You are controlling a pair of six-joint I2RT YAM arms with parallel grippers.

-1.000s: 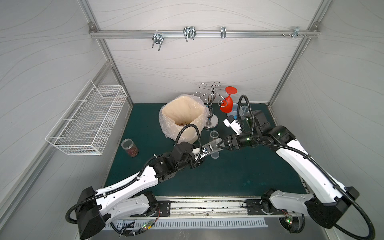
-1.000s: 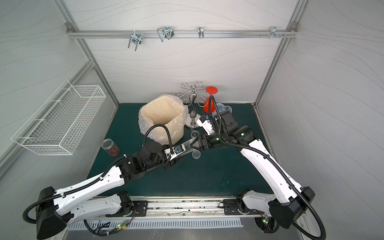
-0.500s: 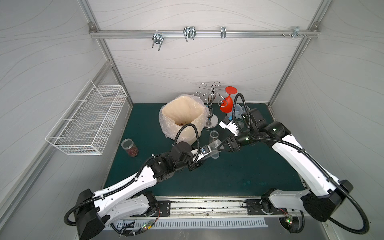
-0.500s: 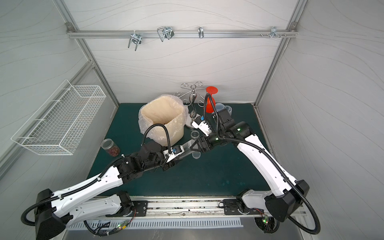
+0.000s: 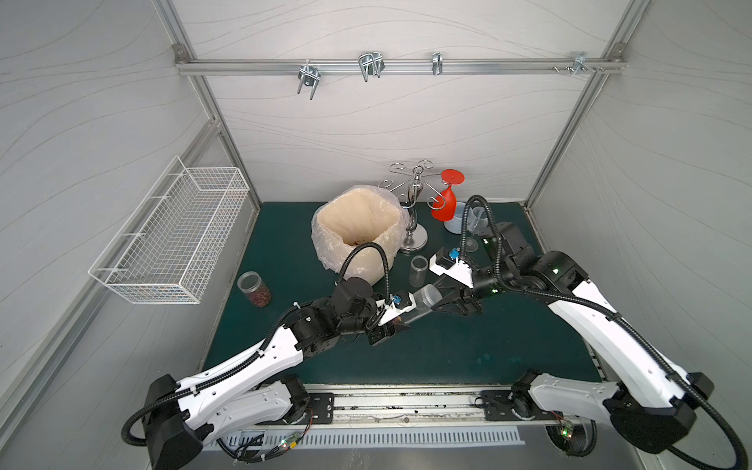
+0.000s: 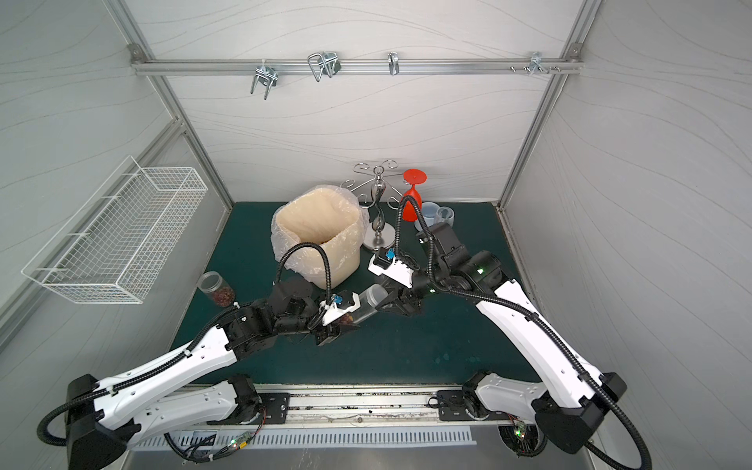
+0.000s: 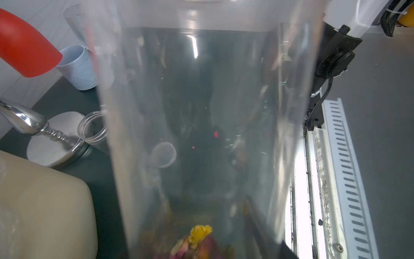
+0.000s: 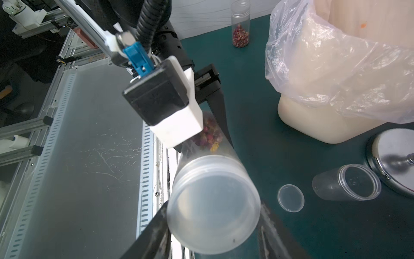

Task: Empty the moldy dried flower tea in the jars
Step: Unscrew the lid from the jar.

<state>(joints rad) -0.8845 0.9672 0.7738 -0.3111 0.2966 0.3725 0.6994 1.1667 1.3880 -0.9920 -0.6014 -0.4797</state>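
So, closest to the front edge of the green desk: the left hand is clamped on the bottom end of the tall jar, which is tipped nearly flat above the desk, lid end pointing at the other arm. The dried flower tea sits bunched at the gripped end, pink buds plus one yellow bit. The right hand has a finger on each side of the jar's lid, pressed against its rim, lid on.

Just past the hands, a loose lid lies flat on the desk beside an open empty jar, which stands upright. Off to the left, well apart, a short jar is about half full of tea.

Behind that is the cream bin with a clear liner, and the left arm's cable loops in front of it. A few reddish bits show at the bottom.

Furthest back: chrome glass stand, red wine glass hanging upside down on it, and a pale blue mug partly behind the right arm's cable. A wire basket hangs on the left wall.
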